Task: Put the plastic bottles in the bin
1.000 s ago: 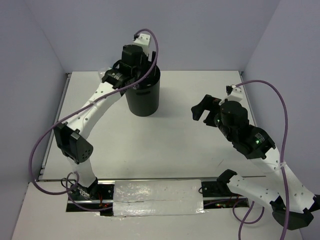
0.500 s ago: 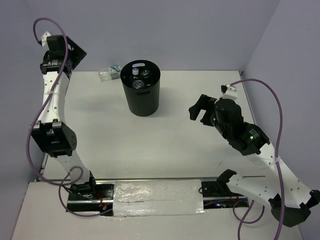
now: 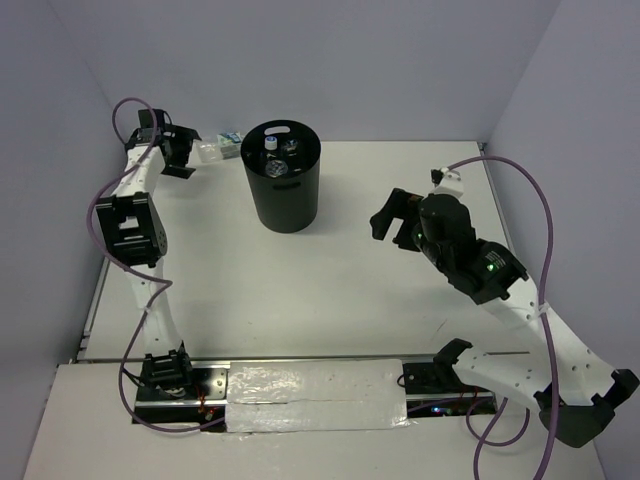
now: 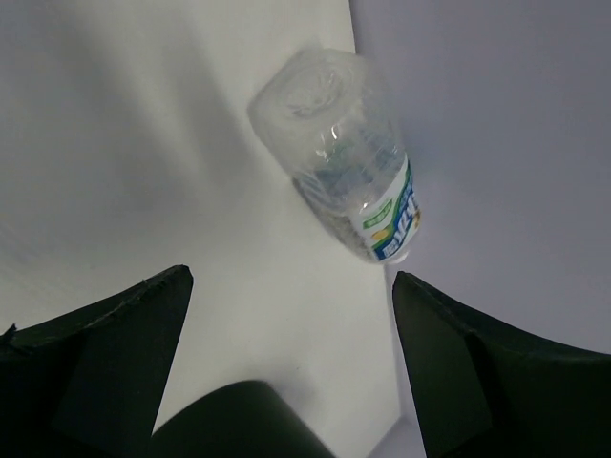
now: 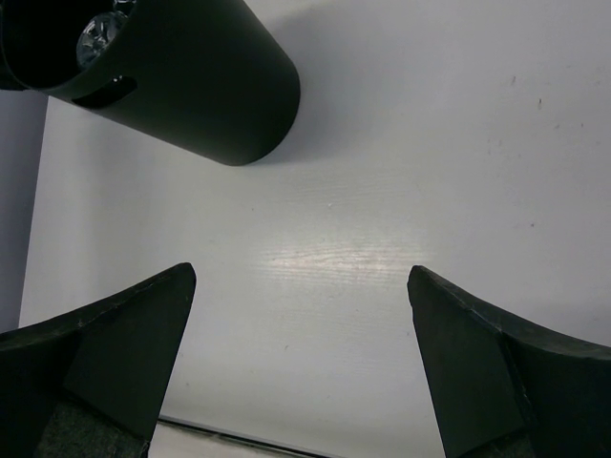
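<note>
The black bin [image 3: 285, 200] stands at the back middle of the table, with clear plastic bottles [image 3: 273, 146] inside it. One more clear crinkled bottle with a teal-white label [image 3: 218, 148] lies on the table at the back left, by the wall. My left gripper [image 3: 188, 152] is open and empty, just left of that bottle. In the left wrist view the bottle [image 4: 334, 157] lies ahead of the open left gripper [image 4: 291, 315], apart from it. My right gripper [image 3: 390, 215] is open and empty, right of the bin. The right wrist view shows the bin [image 5: 181, 91] ahead of the right gripper [image 5: 301, 324].
The purple back wall runs close behind the lying bottle [image 4: 496, 143]. The left wall is near my left arm [image 3: 125, 225]. A taped strip [image 3: 315, 395] lies along the table's near edge between the arm bases.
My left gripper left the bin's mouth, swung up to the back left, then came down beside the lying bottle. My right gripper drifted slightly left.
</note>
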